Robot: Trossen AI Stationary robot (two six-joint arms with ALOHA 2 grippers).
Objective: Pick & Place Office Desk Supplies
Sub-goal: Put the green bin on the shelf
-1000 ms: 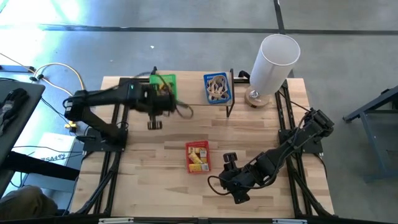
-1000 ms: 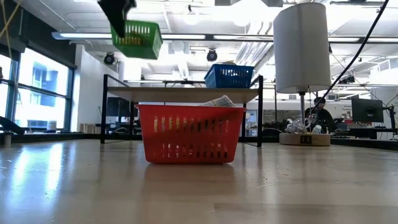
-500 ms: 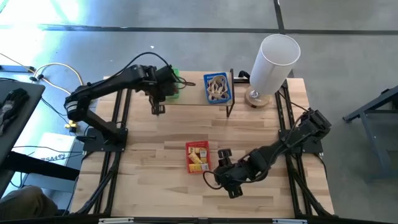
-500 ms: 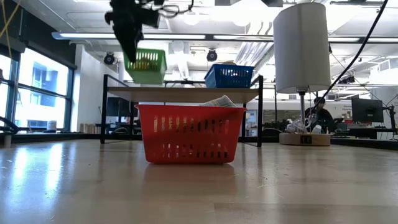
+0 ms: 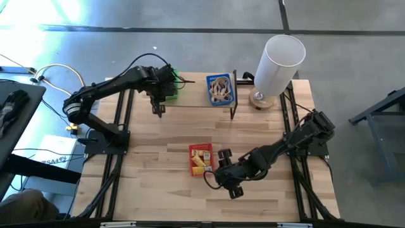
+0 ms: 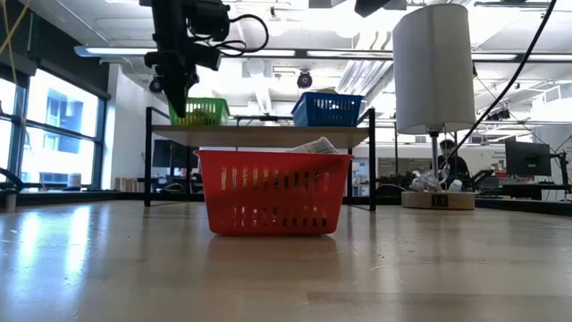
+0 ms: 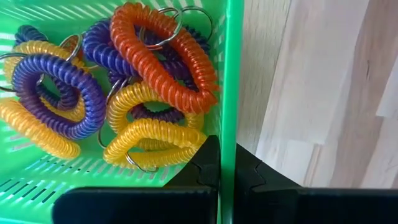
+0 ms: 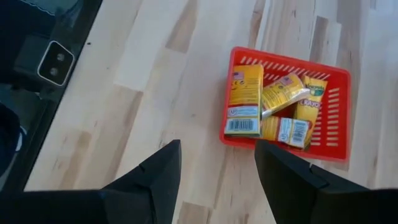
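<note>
Both left gripper (image 7: pixel 221 171) fingers pinch green basket (image 7: pixel 227 74) wall.

Green basket (image 7: pixel 227 74): cut off by the left wrist view's edges, only one corner and wall seen; in the high view mostly hidden under the left arm. Coil rings (image 7: pixel 163 57): the lowest ones buried under others, count unclear. Blue basket (image 5: pixel 220 89): contents too small to name in the high view. Red basket (image 6: pixel 273 191): in the low view its wall hides the packets (image 8: pixel 244 101); packet print only partly readable in the right wrist view.
</note>
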